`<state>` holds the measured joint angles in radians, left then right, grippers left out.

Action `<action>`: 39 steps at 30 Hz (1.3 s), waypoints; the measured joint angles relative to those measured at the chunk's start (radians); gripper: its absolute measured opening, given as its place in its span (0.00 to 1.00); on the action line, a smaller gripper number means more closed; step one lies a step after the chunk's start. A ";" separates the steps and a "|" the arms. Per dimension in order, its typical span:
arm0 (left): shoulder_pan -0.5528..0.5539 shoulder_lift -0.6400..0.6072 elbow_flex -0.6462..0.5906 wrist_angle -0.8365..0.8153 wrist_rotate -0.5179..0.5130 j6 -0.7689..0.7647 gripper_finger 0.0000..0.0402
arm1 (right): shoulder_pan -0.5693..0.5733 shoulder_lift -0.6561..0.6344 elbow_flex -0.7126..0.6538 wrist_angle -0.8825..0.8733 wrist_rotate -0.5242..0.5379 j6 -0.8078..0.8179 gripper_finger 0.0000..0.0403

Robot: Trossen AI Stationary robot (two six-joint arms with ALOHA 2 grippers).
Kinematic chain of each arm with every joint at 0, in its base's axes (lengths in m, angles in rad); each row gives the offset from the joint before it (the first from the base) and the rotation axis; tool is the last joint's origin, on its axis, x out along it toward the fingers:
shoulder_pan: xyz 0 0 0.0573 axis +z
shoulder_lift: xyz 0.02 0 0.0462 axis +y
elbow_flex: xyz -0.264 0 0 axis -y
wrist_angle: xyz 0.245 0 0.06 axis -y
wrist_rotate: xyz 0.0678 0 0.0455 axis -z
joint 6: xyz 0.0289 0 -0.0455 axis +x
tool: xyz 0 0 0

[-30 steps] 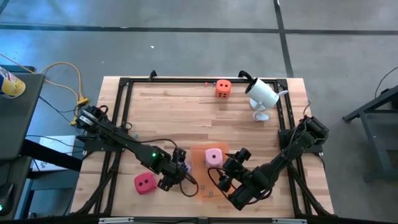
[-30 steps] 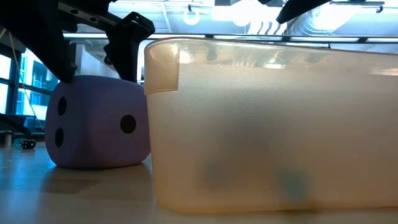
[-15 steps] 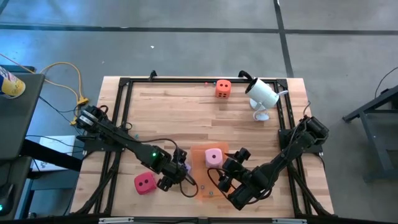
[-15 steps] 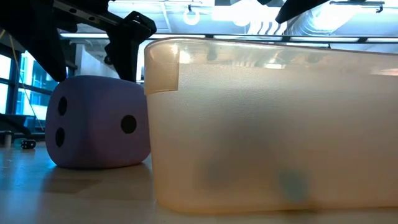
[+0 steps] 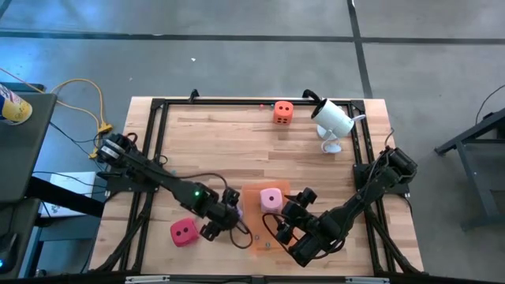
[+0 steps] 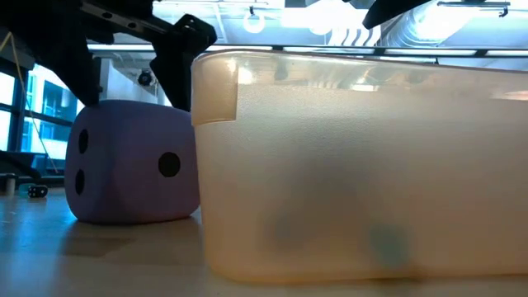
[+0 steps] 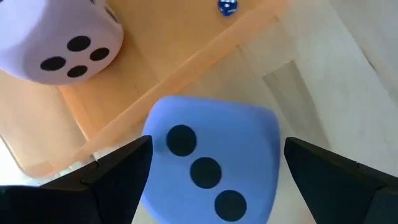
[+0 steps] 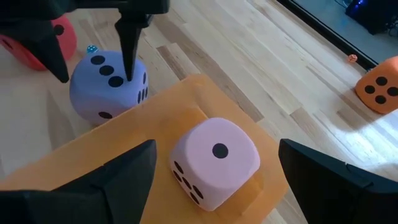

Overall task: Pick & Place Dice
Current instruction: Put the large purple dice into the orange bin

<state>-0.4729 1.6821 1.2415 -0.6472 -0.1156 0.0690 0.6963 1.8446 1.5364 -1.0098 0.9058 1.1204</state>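
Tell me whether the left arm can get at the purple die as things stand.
Probably yes. The left gripper hangs open right over the purple die, one finger on each side, nothing between. The orange tray sits close beside the die, which may crowd one finger.

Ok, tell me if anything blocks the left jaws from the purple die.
Nothing visible does. The left gripper hangs open directly over the purple die, one finger on each side. The orange tray lies beside the die, not between them.
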 joint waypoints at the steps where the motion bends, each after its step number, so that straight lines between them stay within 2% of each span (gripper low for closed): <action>1: 0.002 0.000 0.000 0.000 0.001 -0.010 0.88 | -0.003 0.000 0.000 0.000 0.000 0.000 0.81; 11: 0.007 0.000 0.000 0.009 -0.010 -0.110 0.89 | -0.012 0.000 0.000 0.005 -0.022 -0.026 0.81; 17: 0.007 0.000 0.000 0.009 -0.012 -0.114 0.98 | -0.012 0.000 0.000 0.005 -0.021 -0.026 0.81; 39: 0.012 0.000 0.000 -0.002 0.020 -0.084 0.99 | -0.012 0.000 0.000 0.005 -0.023 -0.027 0.81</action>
<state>-0.4606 1.6817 1.2415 -0.6495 -0.0956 -0.0151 0.6838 1.8446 1.5364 -1.0046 0.8829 1.0931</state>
